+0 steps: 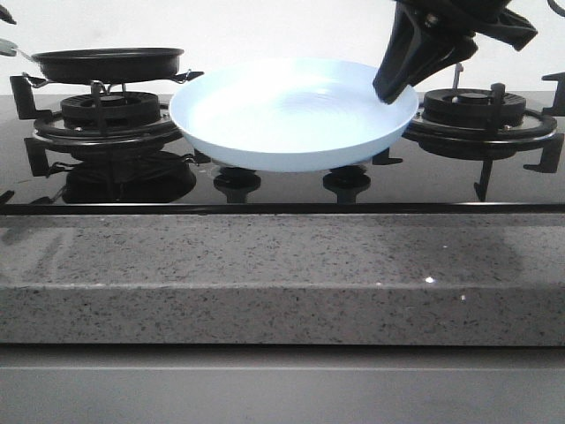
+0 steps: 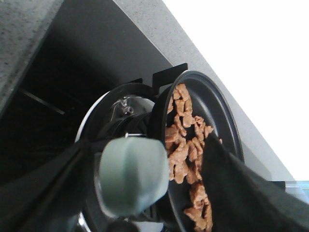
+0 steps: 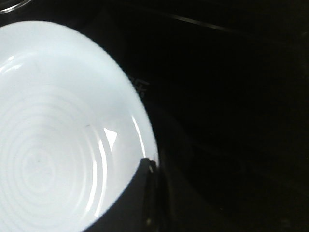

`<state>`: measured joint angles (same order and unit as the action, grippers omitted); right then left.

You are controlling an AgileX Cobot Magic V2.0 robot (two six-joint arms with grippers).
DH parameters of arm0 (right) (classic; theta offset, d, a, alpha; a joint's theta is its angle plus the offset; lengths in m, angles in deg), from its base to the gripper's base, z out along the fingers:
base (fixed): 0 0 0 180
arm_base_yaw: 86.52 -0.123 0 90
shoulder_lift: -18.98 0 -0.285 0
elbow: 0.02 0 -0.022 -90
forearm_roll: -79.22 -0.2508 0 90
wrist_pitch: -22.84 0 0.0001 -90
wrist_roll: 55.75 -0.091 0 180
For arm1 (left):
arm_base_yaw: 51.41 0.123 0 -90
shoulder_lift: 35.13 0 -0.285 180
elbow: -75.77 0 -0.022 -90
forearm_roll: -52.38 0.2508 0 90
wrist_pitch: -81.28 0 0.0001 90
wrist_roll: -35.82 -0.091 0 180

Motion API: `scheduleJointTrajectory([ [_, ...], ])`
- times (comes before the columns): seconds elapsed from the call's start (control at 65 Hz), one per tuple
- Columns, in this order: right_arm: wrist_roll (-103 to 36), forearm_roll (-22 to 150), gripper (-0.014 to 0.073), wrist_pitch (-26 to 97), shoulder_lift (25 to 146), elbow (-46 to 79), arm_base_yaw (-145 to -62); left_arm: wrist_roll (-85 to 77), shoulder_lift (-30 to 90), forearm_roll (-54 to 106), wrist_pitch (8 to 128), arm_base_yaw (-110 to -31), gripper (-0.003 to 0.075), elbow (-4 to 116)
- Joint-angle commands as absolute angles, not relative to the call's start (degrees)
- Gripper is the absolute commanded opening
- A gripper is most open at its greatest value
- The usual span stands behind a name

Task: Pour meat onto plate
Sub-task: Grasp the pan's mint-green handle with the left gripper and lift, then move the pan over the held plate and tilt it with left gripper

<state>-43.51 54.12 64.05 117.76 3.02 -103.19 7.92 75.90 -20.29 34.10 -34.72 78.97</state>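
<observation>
The pale blue plate hangs tilted over the black glass cooktop between the two burners. My right gripper is shut on its right rim; the right wrist view shows one finger lying over the rim of the plate. The black frying pan sits on the left burner, and its rim hides the meat in the front view. In the left wrist view the meat lies in the pan. My left gripper is open around the pan's pale green handle, with a gap at one finger.
The left burner grate is under the pan and the right burner stands behind my right gripper. Two knobs sit under the plate. A grey speckled stone counter edge runs along the front.
</observation>
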Motion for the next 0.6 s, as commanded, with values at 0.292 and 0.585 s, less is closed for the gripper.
scheduleJointTrajectory([
  [0.292,-42.86,52.33,-0.0069,61.30,114.90,1.55,-103.14,6.61,74.70,-25.29,31.74,-35.49,0.0199,81.71],
  [0.585,-42.86,52.33,-0.0069,61.30,114.90,1.55,-103.14,5.84,73.93,-25.41,30.06,-35.00,-0.0020,81.71],
])
